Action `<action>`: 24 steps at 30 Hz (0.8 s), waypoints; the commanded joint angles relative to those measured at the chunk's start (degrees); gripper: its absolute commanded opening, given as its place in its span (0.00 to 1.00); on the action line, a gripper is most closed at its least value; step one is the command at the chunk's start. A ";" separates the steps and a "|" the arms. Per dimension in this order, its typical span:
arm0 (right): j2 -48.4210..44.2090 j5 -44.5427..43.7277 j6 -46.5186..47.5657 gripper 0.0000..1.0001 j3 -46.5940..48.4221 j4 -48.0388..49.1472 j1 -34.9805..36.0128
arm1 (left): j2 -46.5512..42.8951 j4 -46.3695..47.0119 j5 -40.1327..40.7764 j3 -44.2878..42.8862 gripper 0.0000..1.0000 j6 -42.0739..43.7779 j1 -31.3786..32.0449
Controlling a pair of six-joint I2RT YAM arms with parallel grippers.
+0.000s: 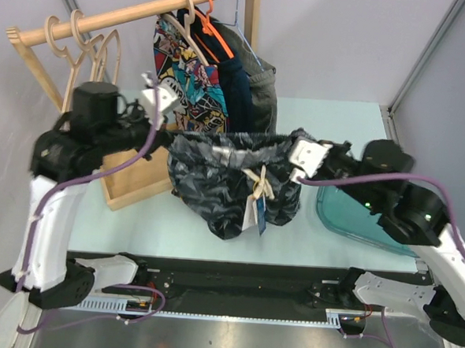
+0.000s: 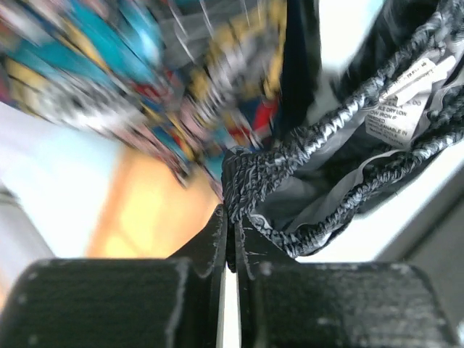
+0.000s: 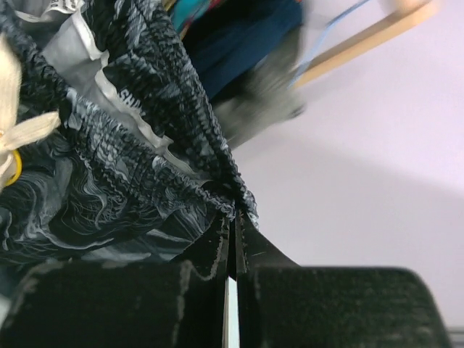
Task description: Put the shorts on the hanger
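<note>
The dark marbled shorts (image 1: 232, 182) hang in the air between my two grippers, waistband up and stretched open, white tags dangling at the front. My left gripper (image 1: 172, 132) is shut on the waistband's left end; its wrist view shows the elastic edge (image 2: 290, 156) pinched between the fingers (image 2: 233, 217). My right gripper (image 1: 297, 146) is shut on the waistband's right end (image 3: 174, 123), pinched at the fingertips (image 3: 235, 217). Pale wooden hangers (image 1: 98, 51) hang on the left part of the rail, apart from the shorts.
The wooden rail (image 1: 124, 13) of a clothes rack crosses the back. Comic-print shorts (image 1: 187, 69), a navy garment (image 1: 236, 91) and a grey garment (image 1: 263, 89) hang on it behind the shorts, with an orange hanger (image 1: 212, 19). A teal tray (image 1: 348, 216) lies at right.
</note>
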State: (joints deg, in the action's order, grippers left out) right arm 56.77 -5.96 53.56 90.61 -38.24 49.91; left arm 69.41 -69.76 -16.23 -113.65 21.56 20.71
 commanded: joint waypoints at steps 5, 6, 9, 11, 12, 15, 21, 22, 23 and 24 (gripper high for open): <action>3.78 -3.99 -16.55 0.00 -7.54 -9.92 3.08 | 2.04 7.34 -1.52 20.55 0.07 -0.38 -0.76; 4.31 -1.54 -18.04 0.00 -9.47 -9.75 3.26 | 2.83 8.49 -1.44 22.40 0.05 0.14 -0.76; 6.33 3.39 -18.84 0.00 -14.82 -7.22 3.53 | 3.63 12.18 -2.75 31.00 0.04 2.42 -0.76; 8.34 5.33 -18.41 0.00 -17.82 -5.71 3.44 | 4.15 15.52 -3.28 38.12 0.04 3.66 -0.76; 9.40 8.30 -18.14 0.00 -19.23 -4.49 3.35 | 5.20 16.57 -2.93 40.24 0.05 4.10 -0.85; 13.09 12.54 -19.46 0.00 -23.71 -1.68 3.53 | 8.19 20.61 -3.20 45.96 0.07 4.54 -0.85; 17.14 16.58 -18.76 0.00 -30.49 3.00 3.70 | 13.56 24.49 -4.07 48.87 0.15 4.45 -0.76; 17.32 17.29 -18.76 0.02 -30.84 2.47 3.79 | 14.08 24.23 -4.33 49.22 0.16 4.80 -0.76; 17.41 18.34 -18.41 0.13 -30.93 1.77 3.88 | 14.35 24.06 -4.25 49.48 0.20 5.85 -0.76; 17.15 20.70 -18.14 0.20 -30.93 0.11 3.79 | 14.44 23.36 -4.25 49.83 0.22 6.29 -0.67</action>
State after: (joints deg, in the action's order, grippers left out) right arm 74.98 7.77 35.22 59.18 -39.42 53.28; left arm 84.25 -48.95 -17.96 -64.23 24.84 20.21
